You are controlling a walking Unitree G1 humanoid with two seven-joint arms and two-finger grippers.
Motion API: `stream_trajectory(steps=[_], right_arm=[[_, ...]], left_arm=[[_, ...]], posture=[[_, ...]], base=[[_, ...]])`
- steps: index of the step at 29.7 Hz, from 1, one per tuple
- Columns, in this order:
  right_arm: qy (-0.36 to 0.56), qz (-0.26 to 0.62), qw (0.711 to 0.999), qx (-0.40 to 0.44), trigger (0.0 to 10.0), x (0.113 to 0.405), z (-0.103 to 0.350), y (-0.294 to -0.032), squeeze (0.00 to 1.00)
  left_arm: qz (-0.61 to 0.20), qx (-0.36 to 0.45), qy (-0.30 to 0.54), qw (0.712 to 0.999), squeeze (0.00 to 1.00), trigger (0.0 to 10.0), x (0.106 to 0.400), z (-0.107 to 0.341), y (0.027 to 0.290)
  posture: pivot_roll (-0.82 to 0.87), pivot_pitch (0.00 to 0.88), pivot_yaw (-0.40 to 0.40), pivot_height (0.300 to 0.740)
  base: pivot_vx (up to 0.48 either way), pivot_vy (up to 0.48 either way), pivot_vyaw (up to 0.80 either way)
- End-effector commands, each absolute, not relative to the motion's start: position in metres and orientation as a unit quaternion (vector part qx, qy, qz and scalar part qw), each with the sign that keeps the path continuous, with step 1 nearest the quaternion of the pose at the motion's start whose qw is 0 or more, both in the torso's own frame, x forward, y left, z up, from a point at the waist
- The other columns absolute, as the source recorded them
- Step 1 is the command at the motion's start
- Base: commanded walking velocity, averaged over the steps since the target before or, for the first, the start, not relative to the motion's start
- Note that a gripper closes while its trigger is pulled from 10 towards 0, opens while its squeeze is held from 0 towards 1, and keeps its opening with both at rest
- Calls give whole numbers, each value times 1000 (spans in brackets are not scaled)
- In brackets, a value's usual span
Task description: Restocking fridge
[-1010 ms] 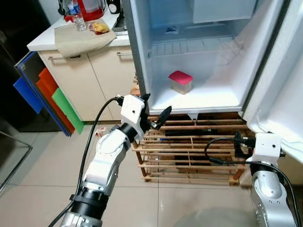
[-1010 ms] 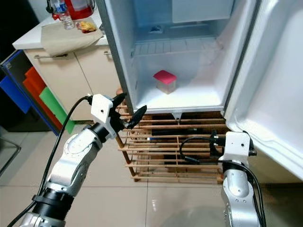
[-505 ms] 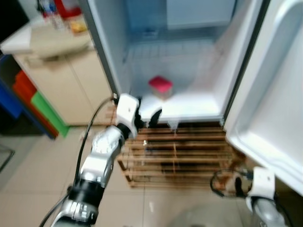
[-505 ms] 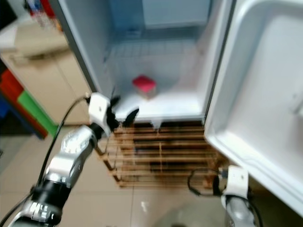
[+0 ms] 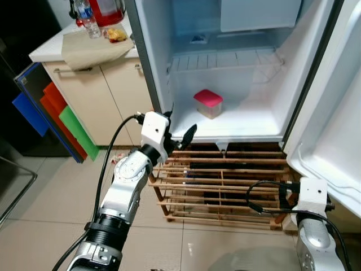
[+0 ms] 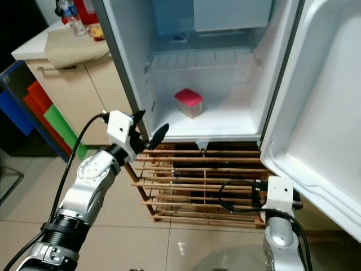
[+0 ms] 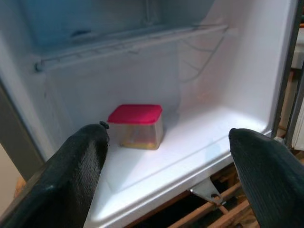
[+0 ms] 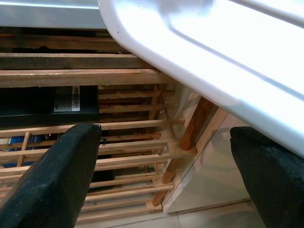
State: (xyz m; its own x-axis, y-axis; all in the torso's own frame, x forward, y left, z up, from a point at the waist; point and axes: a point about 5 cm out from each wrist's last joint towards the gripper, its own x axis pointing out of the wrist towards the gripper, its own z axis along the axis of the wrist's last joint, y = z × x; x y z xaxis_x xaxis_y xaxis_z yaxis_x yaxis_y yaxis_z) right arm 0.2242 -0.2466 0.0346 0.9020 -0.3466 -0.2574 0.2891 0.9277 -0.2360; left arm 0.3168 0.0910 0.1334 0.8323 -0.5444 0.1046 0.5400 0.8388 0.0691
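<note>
Bright light is glaring off the white fridge (image 5: 254, 121) interior; head views are showing sharp, the black fingers (image 7: 71, 175) blurring close-up.

One fridge (image 5: 265, 84) is seen, with one red-lidded box (image 5: 208, 103) inside. One wooden rack (image 5: 220, 183) is noted below. One bottle (image 5: 86, 14) and one cloth (image 5: 93, 48) are counted on one counter (image 5: 42, 52). Two grippers, left (image 5: 179, 124) and right (image 8: 161, 156), are recorded.
</note>
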Motion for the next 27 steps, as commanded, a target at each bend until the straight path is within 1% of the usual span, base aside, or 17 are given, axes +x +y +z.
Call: stream_trajectory(steps=[1,6,23,27], right_arm=[[46,-142,982,-115,10000,246,73,-236,0],[45,-138,983,-116,10000,246,73,-234,0],[55,-141,981,-119,10000,241,68,-236,0],[77,-144,979,-126,10000,231,56,-243,0]], left_arm=[[-276,26,-64,959,0,10000,317,135,94],[-273,27,-66,959,0,10000,317,134,94],[-277,26,-66,958,0,10000,317,134,92],[-280,27,-62,958,0,10000,317,132,92]], posture=[[-167,0,104,740],[-166,0,101,740],[-171,0,107,740],[-171,0,107,740]], base=[[-270,0,0],[-265,0,0],[0,0,0],[0,0,0]])
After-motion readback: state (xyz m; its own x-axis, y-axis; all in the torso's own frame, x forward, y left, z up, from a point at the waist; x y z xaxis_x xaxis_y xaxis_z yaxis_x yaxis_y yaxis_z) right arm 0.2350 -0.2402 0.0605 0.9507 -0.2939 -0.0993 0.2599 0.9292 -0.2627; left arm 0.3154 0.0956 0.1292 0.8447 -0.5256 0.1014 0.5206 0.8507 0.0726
